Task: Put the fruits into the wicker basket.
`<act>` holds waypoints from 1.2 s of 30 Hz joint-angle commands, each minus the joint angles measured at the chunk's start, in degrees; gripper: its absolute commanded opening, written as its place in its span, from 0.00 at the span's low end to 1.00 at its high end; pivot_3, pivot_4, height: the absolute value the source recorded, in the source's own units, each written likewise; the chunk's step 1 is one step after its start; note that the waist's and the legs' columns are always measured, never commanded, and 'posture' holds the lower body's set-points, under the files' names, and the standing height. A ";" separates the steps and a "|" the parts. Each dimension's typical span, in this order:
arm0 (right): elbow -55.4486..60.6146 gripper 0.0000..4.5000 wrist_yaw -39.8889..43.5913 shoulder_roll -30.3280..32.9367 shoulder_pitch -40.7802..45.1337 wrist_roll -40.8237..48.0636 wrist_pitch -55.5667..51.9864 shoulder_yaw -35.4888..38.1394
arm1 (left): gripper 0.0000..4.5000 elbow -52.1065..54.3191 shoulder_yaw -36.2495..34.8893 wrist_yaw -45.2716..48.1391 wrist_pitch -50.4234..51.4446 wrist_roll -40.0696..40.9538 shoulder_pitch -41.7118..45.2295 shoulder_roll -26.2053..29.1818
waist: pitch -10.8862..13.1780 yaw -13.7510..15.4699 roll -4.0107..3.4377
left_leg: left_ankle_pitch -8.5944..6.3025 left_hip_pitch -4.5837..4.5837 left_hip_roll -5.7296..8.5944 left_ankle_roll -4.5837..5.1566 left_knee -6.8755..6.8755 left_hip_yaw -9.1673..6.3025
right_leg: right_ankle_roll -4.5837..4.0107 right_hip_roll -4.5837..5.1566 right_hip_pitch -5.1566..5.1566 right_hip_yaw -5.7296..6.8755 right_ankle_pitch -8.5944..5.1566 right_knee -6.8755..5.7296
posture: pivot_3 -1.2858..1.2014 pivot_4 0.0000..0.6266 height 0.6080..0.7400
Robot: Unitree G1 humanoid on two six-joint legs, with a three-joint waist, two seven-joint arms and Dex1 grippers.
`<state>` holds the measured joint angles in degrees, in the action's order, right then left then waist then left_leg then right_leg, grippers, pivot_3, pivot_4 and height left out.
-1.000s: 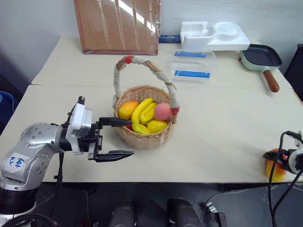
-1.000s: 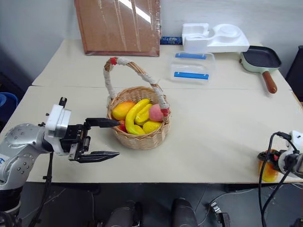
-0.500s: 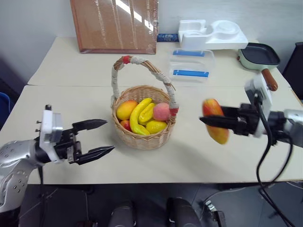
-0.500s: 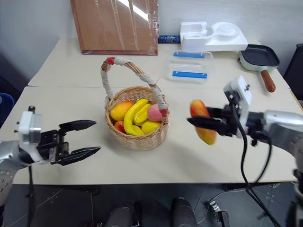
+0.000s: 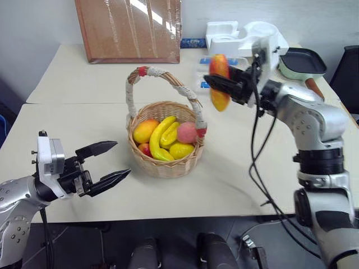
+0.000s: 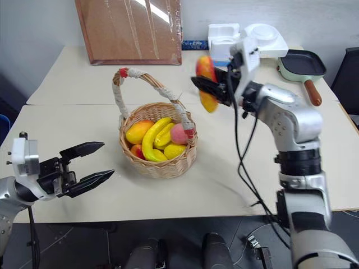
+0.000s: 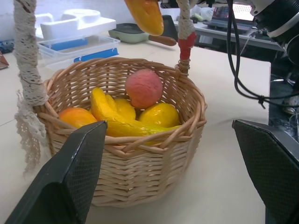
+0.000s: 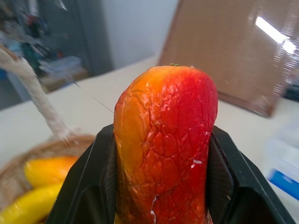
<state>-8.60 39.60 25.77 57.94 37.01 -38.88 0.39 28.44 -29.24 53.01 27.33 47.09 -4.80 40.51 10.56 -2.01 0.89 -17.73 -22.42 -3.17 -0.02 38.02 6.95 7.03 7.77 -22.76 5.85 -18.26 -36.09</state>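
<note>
Beige surface [image 5: 252,168] carried everything. At lower left the left gripper [image 5: 105,165] hovered with empty jaws apart. Mid-frame sat the round tan wicker basket [image 5: 165,163]; up-right of it, the right gripper [image 5: 224,88] clamped the long red-to-yellow mango [image 5: 219,82] upright, farther than the left.

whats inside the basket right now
In the basket: yellow bananas, a pink peach, an orange-yellow fruit and a red one low down. Whatever lies beneath them is covered.
</note>
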 commanded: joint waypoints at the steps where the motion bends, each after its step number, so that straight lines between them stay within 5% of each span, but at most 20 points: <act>1: -2.32 0.43 6.12 -2.48 3.64 2.79 -5.01 -1.46 | 1.00 1.00 -1.07 -1.62 -1.33 1.64 1.01 -0.82 | 0.00 0.09 0.00 | 0.00 -0.01 -0.01 0.00 0.00 0.00 | 0.00 0.00 0.00 0.00 0.00 0.00 | 0.52 0.24 1.00; 8: -10.90 0.43 9.41 -6.67 8.11 -0.58 -8.31 -3.64 | 1.00 0.37 -0.70 -3.88 -1.75 2.18 3.16 -2.09 | 0.00 0.33 0.00 | -0.01 -0.11 -0.27 0.01 0.14 -0.02 | -0.10 -0.01 0.00 0.02 0.06 0.01 | 0.52 0.24 1.00; 16: -18.66 1.00 15.48 -4.22 9.69 -9.35 5.01 -4.21 | 1.00 -2.04 -0.35 -3.54 -2.17 1.56 4.88 -1.66 | 0.00 0.22 0.00 | -0.02 -0.12 -0.26 -0.05 0.10 0.03 | -0.11 -0.17 -0.07 0.03 0.07 0.02 | 0.52 0.24 1.00; 22: -21.29 1.00 23.36 2.93 8.07 -9.02 13.29 2.13 | 1.00 -3.50 -0.24 -2.05 -2.50 1.04 5.96 -0.13 | 0.00 0.36 0.00 | -0.02 -0.16 -0.11 -0.05 0.09 0.05 | -0.12 -0.15 -0.07 0.05 0.07 0.07 | 0.52 0.24 1.00; 28: -6.29 1.00 37.97 13.50 -10.21 -8.05 24.60 5.86 | 1.00 -3.96 -1.12 1.43 -2.98 0.78 4.51 2.34 | -0.01 0.59 0.02 | -0.11 -0.29 -0.08 -0.09 0.04 0.12 | -0.11 -0.13 -0.05 0.24 0.07 0.19 | 0.52 0.24 1.00; 33: 11.23 1.00 37.36 16.48 -24.52 -5.34 22.10 6.82 | 1.00 -5.34 -1.51 4.60 -3.01 1.33 4.70 4.58 | 0.08 0.01 -0.13 | -0.10 -0.13 -0.18 -0.12 0.02 0.13 | -0.12 -0.16 -0.08 0.20 0.07 0.20 | 0.52 0.24 1.00; 36: 18.95 1.00 28.89 12.04 -26.18 -4.21 17.47 4.78 | 1.00 -5.35 -0.69 4.92 -1.83 2.44 5.90 5.17 | 0.08 -0.18 -0.12 | -0.04 0.22 -0.37 -0.21 0.07 0.41 | -0.28 -0.18 -0.06 0.17 0.15 0.14 | 0.52 0.24 1.00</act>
<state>5.03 72.55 39.59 31.07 30.84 -19.63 5.80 22.28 -29.24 57.28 25.56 48.06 0.22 44.76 10.64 -2.19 0.77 -17.75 -22.15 -3.60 -0.29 38.10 7.37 6.65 7.54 -22.81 6.02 -18.06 -35.95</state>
